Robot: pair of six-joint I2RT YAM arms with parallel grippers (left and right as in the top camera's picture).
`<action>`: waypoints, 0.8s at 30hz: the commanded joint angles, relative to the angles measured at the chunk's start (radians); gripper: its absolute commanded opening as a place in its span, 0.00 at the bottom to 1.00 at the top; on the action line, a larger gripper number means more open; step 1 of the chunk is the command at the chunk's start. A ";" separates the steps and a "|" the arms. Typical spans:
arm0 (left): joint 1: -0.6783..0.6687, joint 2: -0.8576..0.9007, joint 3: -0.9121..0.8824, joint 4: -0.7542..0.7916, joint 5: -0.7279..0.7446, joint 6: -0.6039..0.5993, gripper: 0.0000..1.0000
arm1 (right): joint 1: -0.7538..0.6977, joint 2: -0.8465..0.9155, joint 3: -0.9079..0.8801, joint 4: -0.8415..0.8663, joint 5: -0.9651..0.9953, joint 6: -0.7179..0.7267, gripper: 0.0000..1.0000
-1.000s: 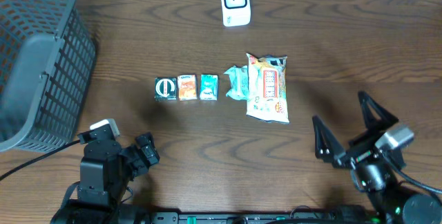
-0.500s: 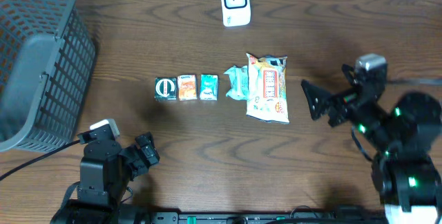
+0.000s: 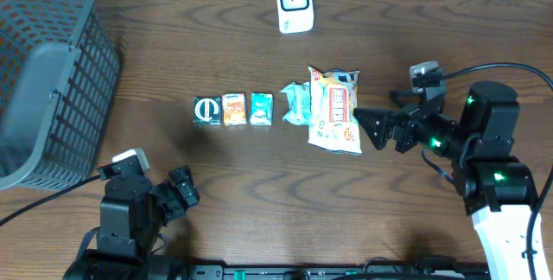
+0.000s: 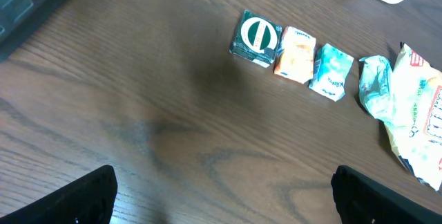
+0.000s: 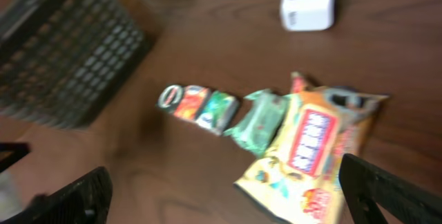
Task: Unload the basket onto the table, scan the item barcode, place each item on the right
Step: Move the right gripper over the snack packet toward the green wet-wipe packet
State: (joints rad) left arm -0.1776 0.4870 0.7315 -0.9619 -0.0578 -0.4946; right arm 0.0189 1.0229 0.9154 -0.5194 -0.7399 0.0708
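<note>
Five packets (image 3: 234,109) lie in a row across the middle of the table (image 3: 259,185). The snack bag (image 3: 334,111) is at the row's right end, nearer the scanner (image 3: 294,3) on the far edge. The right gripper (image 3: 373,130) hangs just beside it, jaws spread and empty. The left gripper (image 3: 181,189) rests by the near edge, likewise spread. The bag looks light, soft and slippery, so pinch a crimped end seam.

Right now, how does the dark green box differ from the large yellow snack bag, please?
The dark green box is small, squarish, at the row's left end; the large yellow snack bag is bigger, crinkled, at its right end. The box shows a white ring, the bag a red panel. Both lie on the table.
</note>
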 commanded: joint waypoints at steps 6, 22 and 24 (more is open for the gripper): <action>0.002 -0.005 0.002 0.001 -0.003 -0.001 0.98 | 0.009 0.021 0.019 -0.058 -0.126 -0.012 0.99; 0.002 -0.005 0.002 0.001 -0.003 -0.001 0.98 | 0.009 0.195 0.019 -0.053 0.068 0.251 0.99; 0.002 -0.005 0.002 0.001 -0.003 -0.001 0.98 | 0.009 0.211 0.019 -0.053 0.068 0.251 0.99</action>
State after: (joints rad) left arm -0.1776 0.4870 0.7315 -0.9619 -0.0578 -0.4950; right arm 0.0189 1.2171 0.9154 -0.5747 -0.6819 0.2901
